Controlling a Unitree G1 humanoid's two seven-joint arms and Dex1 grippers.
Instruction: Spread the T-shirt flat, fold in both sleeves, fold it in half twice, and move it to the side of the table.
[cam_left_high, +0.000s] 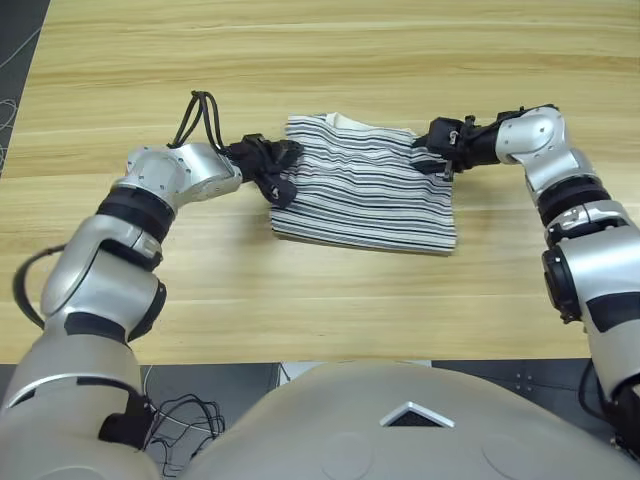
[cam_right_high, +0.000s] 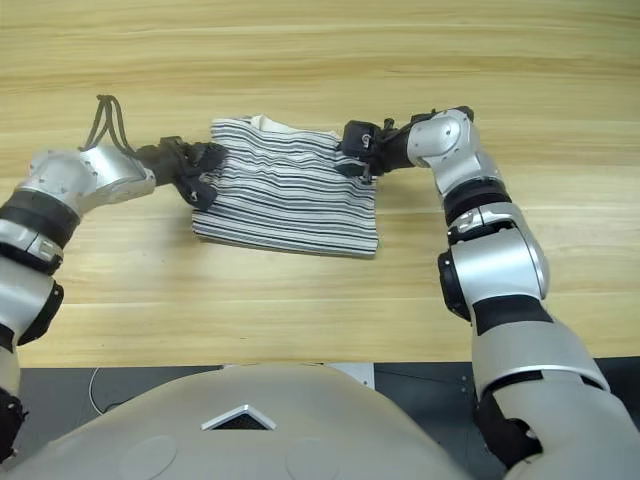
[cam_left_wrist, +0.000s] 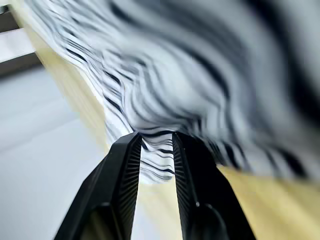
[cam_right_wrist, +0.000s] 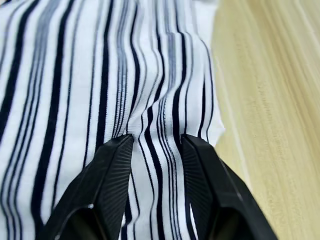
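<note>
- The black-and-white striped T-shirt (cam_left_high: 365, 190) lies folded into a rough rectangle near the middle of the light wooden table (cam_left_high: 330, 60). A pale collar (cam_left_high: 345, 121) peeks out at its far edge.
- The top layer covers the layers beneath, so the sleeves cannot be made out.
- From the head, both sets of fingertips blend into the dark stripes and are hard to separate.
- The left gripper (cam_left_wrist: 157, 145) is at the shirt's left edge. Its ribbed fingers (cam_left_wrist: 125, 170) stand at a narrow gap with a striped hem caught between them. The cloth close to the lens is blurred.
- The right gripper (cam_right_wrist: 157, 142) is at the far right corner. Its fingers are narrowly apart, pinching a raised ridge of fabric.
- The two grippers flank the T-shirt from opposite sides, both touching it.
</note>
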